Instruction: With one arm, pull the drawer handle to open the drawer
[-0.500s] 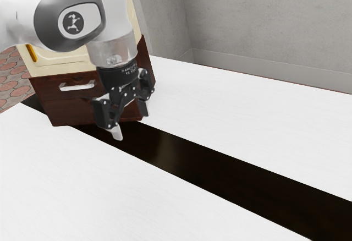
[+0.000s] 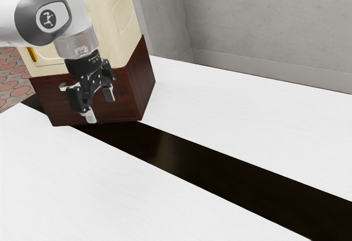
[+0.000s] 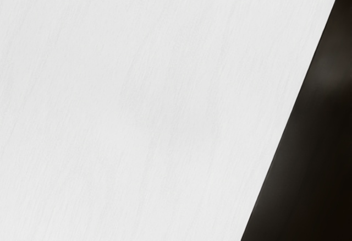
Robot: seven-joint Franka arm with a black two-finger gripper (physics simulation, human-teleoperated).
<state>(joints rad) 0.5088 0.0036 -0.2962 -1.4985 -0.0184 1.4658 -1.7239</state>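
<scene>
"Start at the exterior view's left."

"Reddish paving (image 2: 11, 76) lies past the cabinet (image 2: 146, 81). Next comes the drawer (image 2: 45, 93), in the cabinet's dark lower front. Its pale handle (image 2: 64, 87) sits high on that front, partly hidden behind the gripper (image 2: 99, 105)."

"Is the gripper on it?"

"No. It hangs before the cabinet, pointing down, fingers apart and nothing clamped. How near they are to the handle in depth, I can't tell."

"And on to the right?"

"A dark strip (image 2: 187, 155) slants away from the cabinet's foot across the white tabletop (image 2: 253, 131). A grey wall (image 2: 264, 21) stands beyond, reaching behind the cabinet."

"How will the handle behave?"

"Stiff, I'd say, and perhaps slippery if it's as smooth as it looks. The drawer should be light enough to slide, though it may bind if pulled from one end. I'd take the bar at its middle, one finger above and one below, then draw straight out from the cabinet. That probably means turning the gripper first."

"What do the two views add?"

"The exterior view gives the handle and the cabinet. The wrist view gives the tabletop's faint grain and its straight border with the strip, so I'd aim by the exterior view."
</scene>
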